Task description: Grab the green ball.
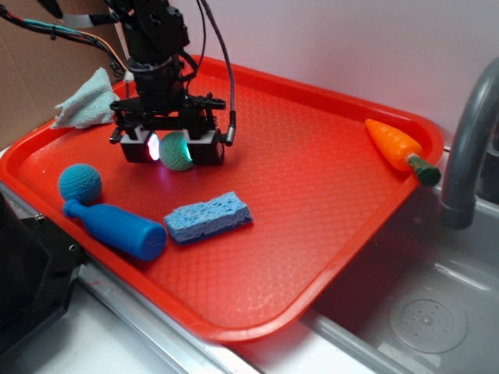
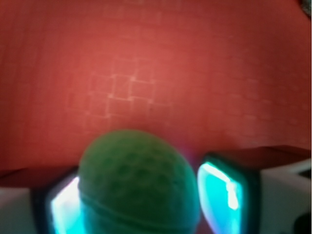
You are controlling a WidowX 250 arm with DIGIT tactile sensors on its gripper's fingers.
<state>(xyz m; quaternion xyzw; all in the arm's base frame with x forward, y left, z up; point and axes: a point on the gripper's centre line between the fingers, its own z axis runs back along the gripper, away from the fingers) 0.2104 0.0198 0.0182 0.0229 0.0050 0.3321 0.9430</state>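
Green ball (image 1: 178, 151) between gripper (image 1: 173, 149) fingers (slight gap)

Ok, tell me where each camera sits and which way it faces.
Exterior: off the red tray near its front, raised, looking down across it; shows the arm and tool straddling the green ball.
Wrist: on the arm, aimed down past the lit fingers at the tray; ball between them.
Shared: ball, fingers, tray.
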